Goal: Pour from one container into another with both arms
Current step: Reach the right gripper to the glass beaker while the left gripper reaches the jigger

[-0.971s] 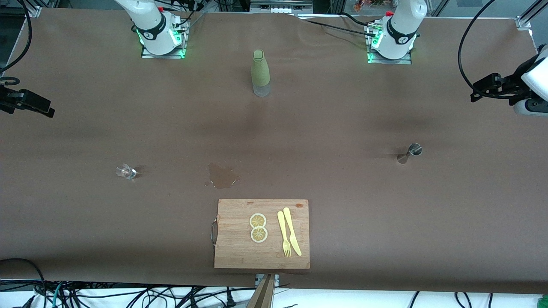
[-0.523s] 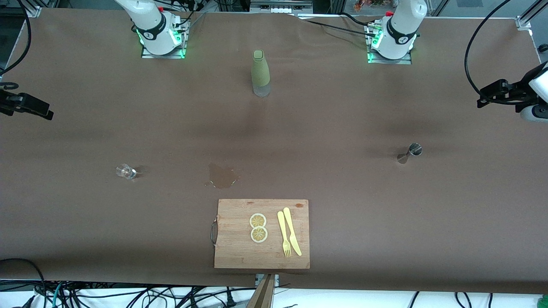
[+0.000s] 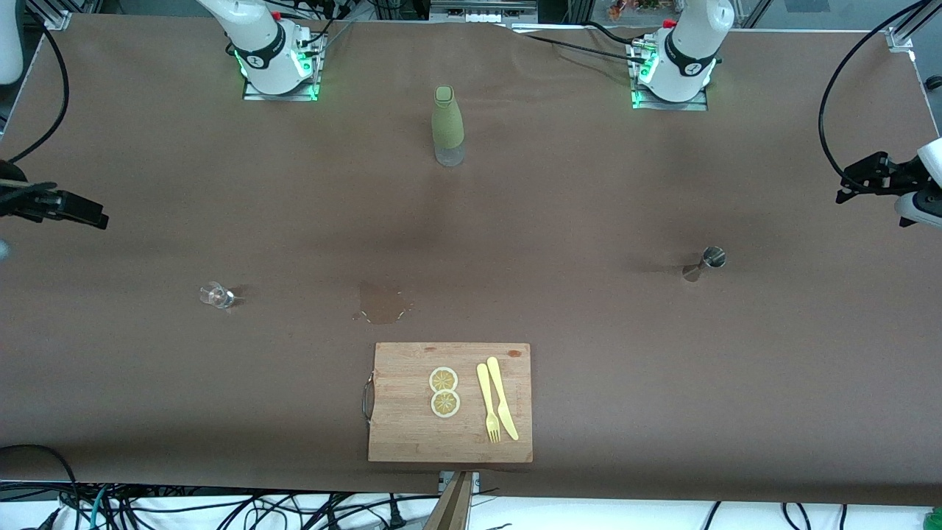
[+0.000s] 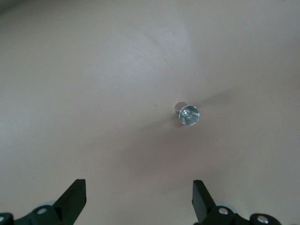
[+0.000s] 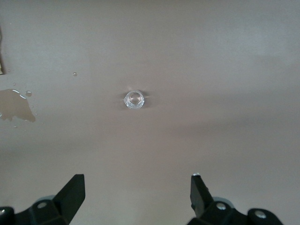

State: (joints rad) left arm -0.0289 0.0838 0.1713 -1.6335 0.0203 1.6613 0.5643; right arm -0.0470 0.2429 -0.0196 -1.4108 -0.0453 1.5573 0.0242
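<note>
The small silver jigger [image 3: 711, 259] stands on the brown table toward the left arm's end; in the left wrist view its round rim [image 4: 189, 115] shows from above. The tiny clear glass [image 3: 215, 295] stands toward the right arm's end and appears in the right wrist view [image 5: 133, 99]. My left gripper [image 3: 848, 184] hangs open over the table's edge at the left arm's end, well apart from the jigger. My right gripper [image 3: 92, 216] hangs open over the table at the right arm's end, apart from the glass. Both wrist views show the jaws [image 4: 138, 183] [image 5: 137, 177] wide and empty.
An olive-green bottle [image 3: 447, 125] stands mid-table between the bases. A wet spill [image 3: 381, 303] lies between the glass and a wooden cutting board [image 3: 412, 434] that carries two lemon slices [image 3: 444, 391], a yellow fork and a knife [image 3: 497, 405].
The left gripper has drifted toward the left arm's end of the table. The right gripper has shifted slightly toward the glass. Jigger and glass have not moved.
</note>
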